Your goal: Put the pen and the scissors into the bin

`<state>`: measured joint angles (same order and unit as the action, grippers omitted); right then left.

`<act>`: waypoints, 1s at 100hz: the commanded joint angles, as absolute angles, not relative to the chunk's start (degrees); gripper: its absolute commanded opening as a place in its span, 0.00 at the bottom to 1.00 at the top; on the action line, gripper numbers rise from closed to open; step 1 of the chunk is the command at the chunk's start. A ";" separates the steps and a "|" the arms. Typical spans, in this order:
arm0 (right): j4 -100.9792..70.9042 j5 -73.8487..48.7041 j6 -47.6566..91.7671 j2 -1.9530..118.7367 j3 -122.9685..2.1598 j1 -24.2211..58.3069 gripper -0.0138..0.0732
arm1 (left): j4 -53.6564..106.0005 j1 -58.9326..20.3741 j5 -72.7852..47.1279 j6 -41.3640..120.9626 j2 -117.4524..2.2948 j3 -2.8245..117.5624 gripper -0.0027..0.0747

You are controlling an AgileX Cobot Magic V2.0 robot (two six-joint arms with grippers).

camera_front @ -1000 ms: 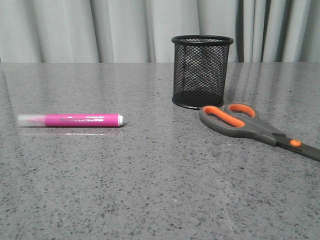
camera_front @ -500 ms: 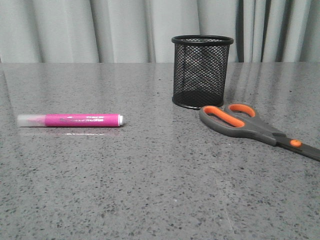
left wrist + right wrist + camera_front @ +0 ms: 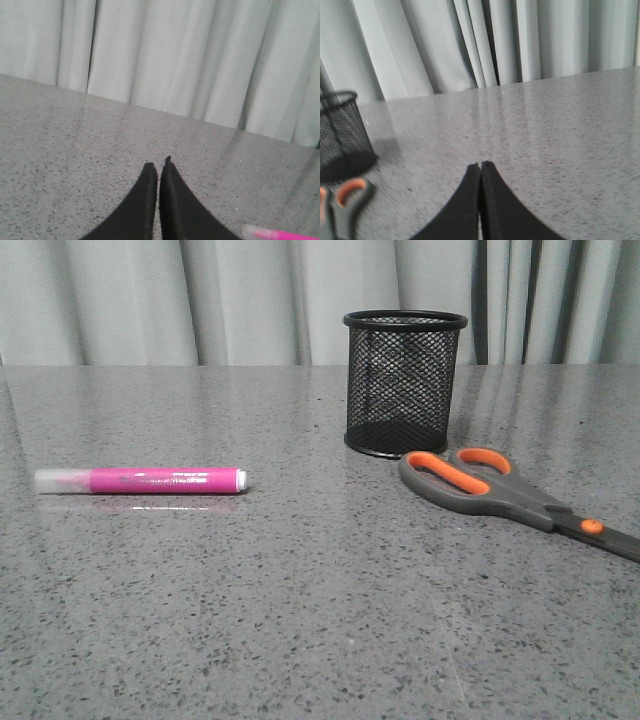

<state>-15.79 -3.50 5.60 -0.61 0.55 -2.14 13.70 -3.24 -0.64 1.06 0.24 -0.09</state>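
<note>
The magenta pen (image 3: 140,480) lies flat on the grey table at the left, clear cap to the left. The black mesh bin (image 3: 404,382) stands upright at the back centre-right. The scissors (image 3: 500,490) lie just in front of the bin, handles toward it, blades running off to the right. No gripper shows in the front view. My left gripper (image 3: 158,167) is shut and empty above bare table, with the pen's (image 3: 280,234) cap end at the frame corner. My right gripper (image 3: 480,165) is shut and empty, with the bin (image 3: 341,134) and scissors handles (image 3: 345,200) off to one side.
The speckled grey table (image 3: 300,620) runs back to pale grey curtains (image 3: 250,300). Nothing else stands on it in these views.
</note>
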 commanded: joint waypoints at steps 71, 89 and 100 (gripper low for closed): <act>-22.16 -22.38 7.84 27.50 -26.15 -2.49 0.09 | 18.03 -3.73 -23.86 8.10 -22.35 28.70 0.01; -22.05 -32.36 13.52 39.82 -38.10 -2.49 0.09 | 19.74 -3.73 -33.64 15.07 -33.14 38.73 0.01; -22.29 -35.37 15.61 43.50 -42.24 -2.49 0.11 | 24.00 -3.73 -36.64 20.39 -37.63 41.60 0.01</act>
